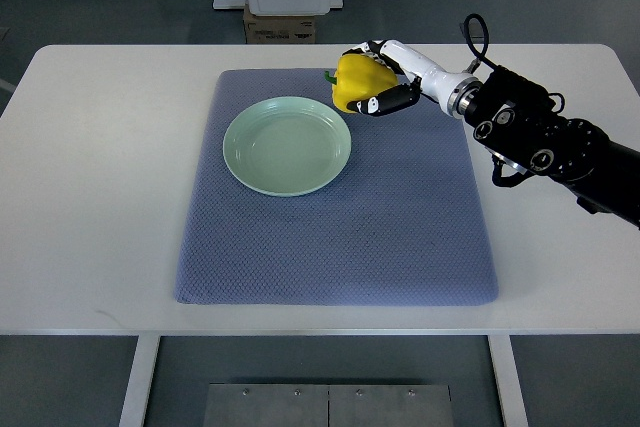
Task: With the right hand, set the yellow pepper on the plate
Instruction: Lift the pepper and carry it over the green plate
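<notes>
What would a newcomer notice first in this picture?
First, the bright yellow pepper at the far edge of the blue-grey woven mat, grasped by the robot's right hand. Just left of it, the round pale green plate lies empty on the mat.

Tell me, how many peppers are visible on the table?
1. The yellow pepper sits at the far edge of the blue mat, just right of the green plate, grasped by the right hand. None seems hidden.

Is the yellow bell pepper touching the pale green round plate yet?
Apart. The top view shows the yellow bell pepper in the right hand, beyond the pale green round plate's upper right rim, with a strip of blue mat between them.
</notes>
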You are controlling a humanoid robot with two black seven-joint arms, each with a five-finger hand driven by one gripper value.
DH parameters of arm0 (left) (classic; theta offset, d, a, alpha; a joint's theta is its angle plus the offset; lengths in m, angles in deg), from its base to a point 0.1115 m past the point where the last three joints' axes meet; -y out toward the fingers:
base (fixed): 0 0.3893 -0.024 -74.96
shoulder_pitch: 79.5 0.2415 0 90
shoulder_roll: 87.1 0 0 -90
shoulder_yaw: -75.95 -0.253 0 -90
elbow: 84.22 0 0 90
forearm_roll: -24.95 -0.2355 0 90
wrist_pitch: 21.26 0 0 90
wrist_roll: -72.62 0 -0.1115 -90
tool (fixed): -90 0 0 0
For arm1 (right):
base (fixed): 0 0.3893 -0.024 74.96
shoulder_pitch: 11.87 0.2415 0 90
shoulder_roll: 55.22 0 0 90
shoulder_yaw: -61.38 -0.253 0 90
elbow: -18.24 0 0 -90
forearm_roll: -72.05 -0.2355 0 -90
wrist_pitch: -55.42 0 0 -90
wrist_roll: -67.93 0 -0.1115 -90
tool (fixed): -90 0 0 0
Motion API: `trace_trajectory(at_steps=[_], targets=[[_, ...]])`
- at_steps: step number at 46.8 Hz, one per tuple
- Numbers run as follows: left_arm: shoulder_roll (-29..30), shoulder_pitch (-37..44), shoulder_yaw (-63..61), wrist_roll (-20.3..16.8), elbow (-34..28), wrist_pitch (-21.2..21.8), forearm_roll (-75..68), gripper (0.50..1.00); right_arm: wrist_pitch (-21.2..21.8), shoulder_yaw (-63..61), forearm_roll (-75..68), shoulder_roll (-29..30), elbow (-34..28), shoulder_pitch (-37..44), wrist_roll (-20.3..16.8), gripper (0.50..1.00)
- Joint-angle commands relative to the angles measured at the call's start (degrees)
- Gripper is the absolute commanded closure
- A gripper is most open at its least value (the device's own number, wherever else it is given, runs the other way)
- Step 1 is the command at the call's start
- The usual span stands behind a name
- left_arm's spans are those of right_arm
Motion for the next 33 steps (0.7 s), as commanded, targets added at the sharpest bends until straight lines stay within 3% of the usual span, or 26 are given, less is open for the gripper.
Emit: trace_trajectory(at_steps=[1, 24, 33], targets=[[0.0, -0.01, 0.0, 0.0, 0.01, 0.0, 0.0, 0.5, 0.81, 0.04, 0.01, 1.3, 0.02, 0.8, -0.09, 1.0], [0.0, -0.01, 0.0, 0.0, 0.01, 0.0, 0.0, 0.5, 1.87, 0.13, 0.1, 3.59, -0.24, 1.51, -1.15, 1.0], [0.0, -0.01, 0.0, 0.0, 0.01, 0.0, 0.0, 0.5, 1.87, 0.21, 0.18, 3.59, -3.49, 1.15, -0.97, 1.0]])
